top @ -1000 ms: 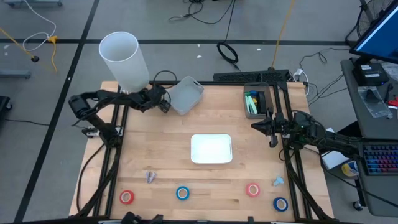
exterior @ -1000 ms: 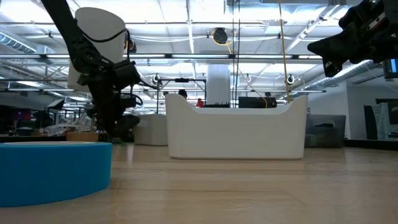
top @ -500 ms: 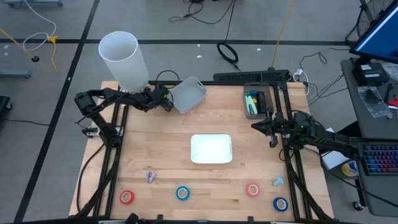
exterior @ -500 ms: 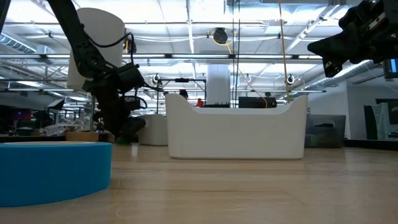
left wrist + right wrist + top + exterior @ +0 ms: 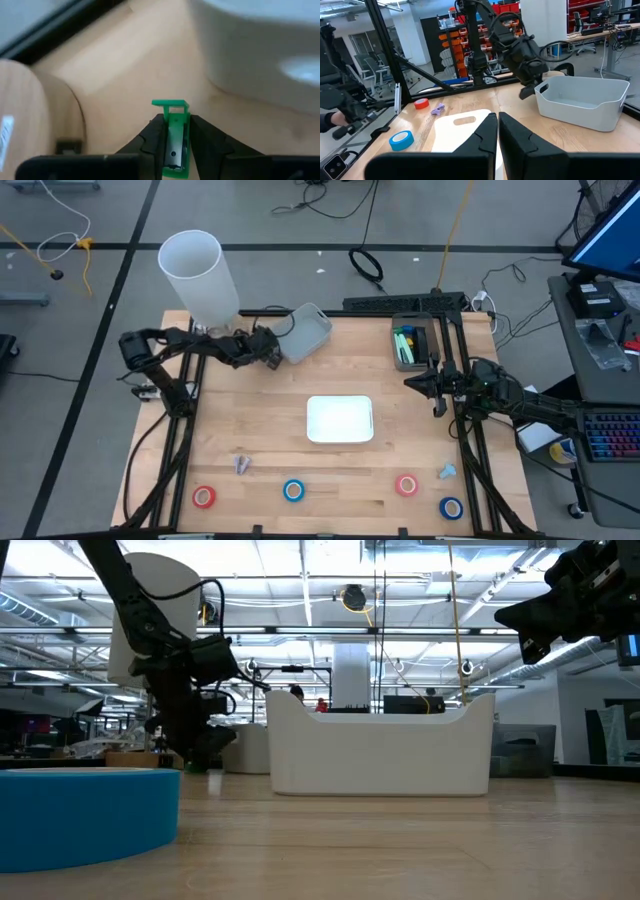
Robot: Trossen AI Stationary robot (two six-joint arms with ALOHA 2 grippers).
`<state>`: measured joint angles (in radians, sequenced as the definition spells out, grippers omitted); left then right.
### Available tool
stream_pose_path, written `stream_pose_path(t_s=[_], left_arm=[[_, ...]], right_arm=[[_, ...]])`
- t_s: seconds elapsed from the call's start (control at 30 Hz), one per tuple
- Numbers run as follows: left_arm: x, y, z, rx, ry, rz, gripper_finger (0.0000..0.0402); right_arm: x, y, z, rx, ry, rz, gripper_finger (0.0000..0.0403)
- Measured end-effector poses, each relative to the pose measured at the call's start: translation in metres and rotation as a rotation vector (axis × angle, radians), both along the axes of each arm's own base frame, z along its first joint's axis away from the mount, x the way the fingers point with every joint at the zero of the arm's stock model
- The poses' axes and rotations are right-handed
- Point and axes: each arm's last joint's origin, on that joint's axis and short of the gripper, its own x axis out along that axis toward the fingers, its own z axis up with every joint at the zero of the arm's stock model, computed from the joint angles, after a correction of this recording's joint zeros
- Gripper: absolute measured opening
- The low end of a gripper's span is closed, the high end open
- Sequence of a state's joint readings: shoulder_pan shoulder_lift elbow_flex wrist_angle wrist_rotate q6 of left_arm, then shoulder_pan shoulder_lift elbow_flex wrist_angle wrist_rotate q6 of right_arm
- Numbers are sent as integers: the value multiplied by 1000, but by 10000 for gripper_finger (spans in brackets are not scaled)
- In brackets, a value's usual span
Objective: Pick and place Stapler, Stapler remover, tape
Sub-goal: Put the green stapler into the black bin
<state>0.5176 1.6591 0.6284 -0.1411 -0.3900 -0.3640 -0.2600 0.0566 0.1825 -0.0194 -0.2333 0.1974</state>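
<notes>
Since the earlier frame my left gripper (image 5: 171, 131) moved down beside the grey bin (image 5: 303, 333) at worktop's far-left corner, fingers now pinching a green stapler (image 5: 171, 137). Right gripper (image 5: 497, 131) closed, holding nothing, near right edge. Tape rolls (image 5: 292, 491) along near edge.

On the wooden desk (image 5: 340, 375): two red tape rolls (image 5: 204, 497) (image 5: 406, 485), two blue tape rolls (image 5: 293, 491) (image 5: 451, 508), two white plastic bins (image 5: 339, 420) (image 5: 304, 332), one tall white cylinder (image 5: 198, 277), one green stapler (image 5: 172, 137).
</notes>
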Motion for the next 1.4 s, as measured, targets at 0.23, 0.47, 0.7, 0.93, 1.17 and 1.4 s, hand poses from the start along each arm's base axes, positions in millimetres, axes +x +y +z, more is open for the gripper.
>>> stream_pose_path(t_s=[0.23,0.47,0.7,0.93,1.17,1.4], left_arm=[[-6,-33,27,-73,-39,7,77],[-6,-68,66,-129,-250,-51,77],[13,-105,102,-155,-602,-247,76],[36,-134,124,-170,-910,-417,76],[49,-147,132,-165,-1081,-473,76],[72,-151,141,-187,-1149,-479,76]], right_arm=[[0,0,0,0,0,3,8],[0,0,2,-5,-18,8,8],[10,2,10,-66,-82,163,8],[33,3,5,-186,-50,272,8],[61,17,-2,-432,-101,366,10],[93,32,-5,-554,-82,294,58]])
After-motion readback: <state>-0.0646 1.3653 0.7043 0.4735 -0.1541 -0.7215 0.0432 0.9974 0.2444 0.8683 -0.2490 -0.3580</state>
